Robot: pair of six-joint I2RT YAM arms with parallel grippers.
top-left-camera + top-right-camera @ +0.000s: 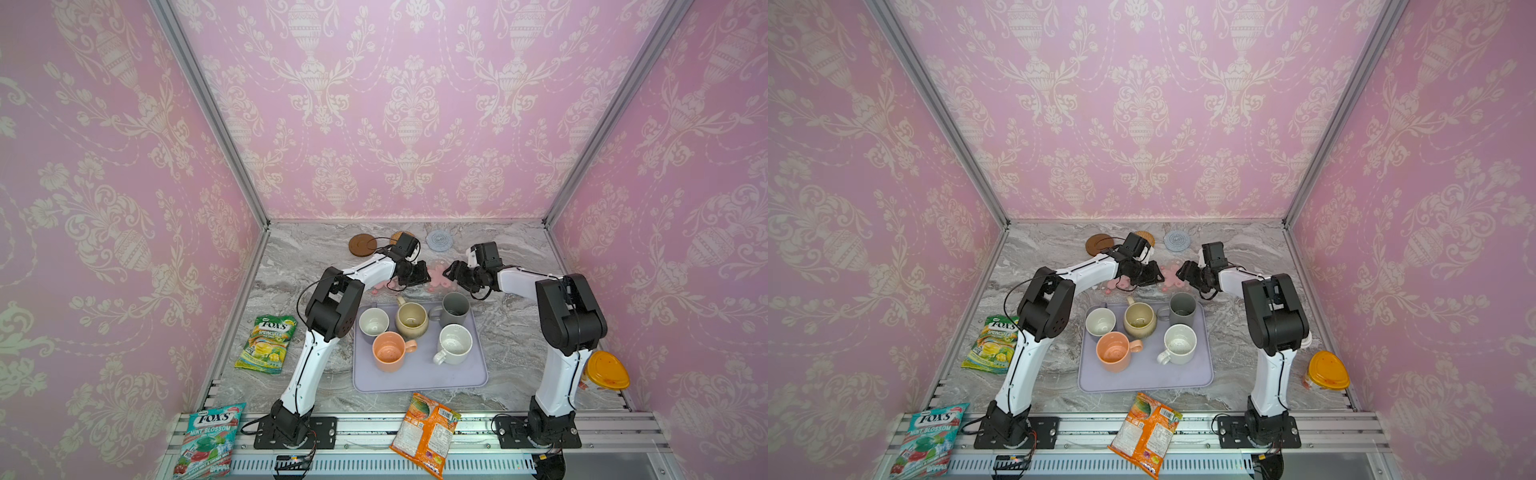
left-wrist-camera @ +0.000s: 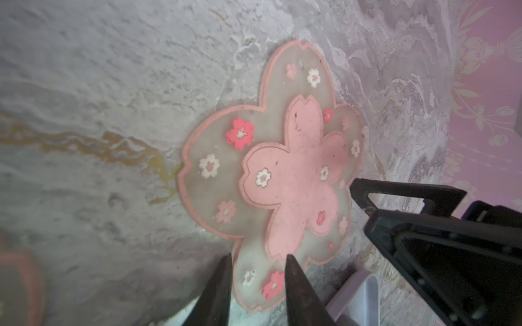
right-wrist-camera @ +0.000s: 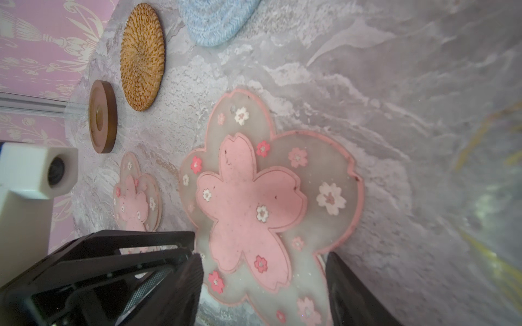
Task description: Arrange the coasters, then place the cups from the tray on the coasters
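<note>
A clear pink-flower coaster lies flat on the marble between both grippers. My left gripper is open a little, with one petal showing between its fingertips. My right gripper stands open wide over the same coaster's opposite side. A second flower coaster lies beside it. At the back lie the dark brown, rattan and blue-grey coasters. The lavender, beige-olive, dark grey, white and peach cups stand on the tray.
Two Fox's candy bags lie at the left. An orange snack bag overhangs the front rail. An orange-lidded container stands at the right behind my right arm. Pink walls close in three sides.
</note>
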